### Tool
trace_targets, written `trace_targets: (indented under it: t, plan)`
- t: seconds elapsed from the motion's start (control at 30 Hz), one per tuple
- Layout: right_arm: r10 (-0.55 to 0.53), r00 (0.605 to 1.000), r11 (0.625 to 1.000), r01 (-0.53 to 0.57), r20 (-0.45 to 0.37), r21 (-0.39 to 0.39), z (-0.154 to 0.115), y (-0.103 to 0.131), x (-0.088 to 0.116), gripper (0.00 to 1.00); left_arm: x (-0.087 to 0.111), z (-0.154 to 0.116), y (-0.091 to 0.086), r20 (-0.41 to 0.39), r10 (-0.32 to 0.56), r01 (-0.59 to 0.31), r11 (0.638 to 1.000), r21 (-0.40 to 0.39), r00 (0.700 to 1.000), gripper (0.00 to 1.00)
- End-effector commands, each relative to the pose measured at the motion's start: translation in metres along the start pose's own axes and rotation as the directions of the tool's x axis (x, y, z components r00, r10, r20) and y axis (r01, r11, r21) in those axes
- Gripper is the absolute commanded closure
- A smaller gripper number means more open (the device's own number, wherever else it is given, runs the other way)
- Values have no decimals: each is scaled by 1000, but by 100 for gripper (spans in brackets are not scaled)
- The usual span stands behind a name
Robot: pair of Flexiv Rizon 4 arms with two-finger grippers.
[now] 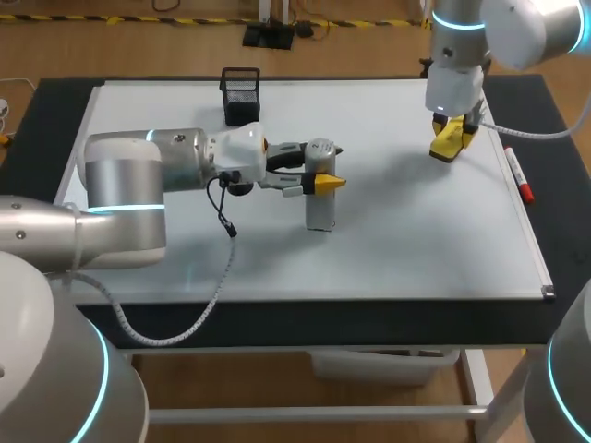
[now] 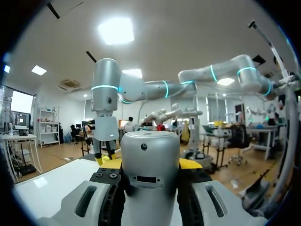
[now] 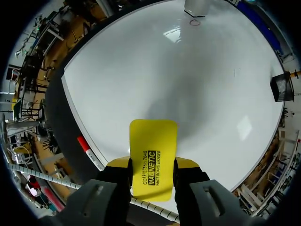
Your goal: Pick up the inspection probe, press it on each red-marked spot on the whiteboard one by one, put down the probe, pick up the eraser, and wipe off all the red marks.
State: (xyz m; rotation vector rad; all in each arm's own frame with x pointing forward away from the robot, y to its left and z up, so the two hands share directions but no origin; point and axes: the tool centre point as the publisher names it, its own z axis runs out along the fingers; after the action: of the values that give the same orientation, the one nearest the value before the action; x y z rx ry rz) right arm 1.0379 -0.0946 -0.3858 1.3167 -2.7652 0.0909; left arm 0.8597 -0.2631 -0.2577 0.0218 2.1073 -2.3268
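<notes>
A black mesh holder (image 1: 240, 95) stood at the far edge of the whiteboard (image 1: 185, 249). To its right, the left gripper (image 1: 325, 183) was clamped on the upright silver probe (image 1: 319, 214), whose foot hung above the board. In the left wrist view, the probe hid most of that gripper's yellow tips. Farther right, the right gripper (image 1: 452, 138) gripped the yellow eraser (image 3: 153, 155) over the board, clear of the surface. A red marker (image 1: 519, 177) lay along the board's right edge.
</notes>
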Motion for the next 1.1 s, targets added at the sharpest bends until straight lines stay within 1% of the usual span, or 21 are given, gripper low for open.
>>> trace_targets:
  t: [0.03,0.37,1.1]
  plan:
    - [-1,1000,1000,1,-3,0,-1,-1,0,100,-4,9,7,-1,-2,2,1000,4,1000,100]
    - [-1,1000,1000,1,-3,0,-1,-1,0,100,-10,11,16,10,-8,8,1000,-8,1000,100]
    - [-1,1000,1000,1,-3,0,-1,-1,0,100,-14,10,25,17,-21,22,999,-29,1000,100]
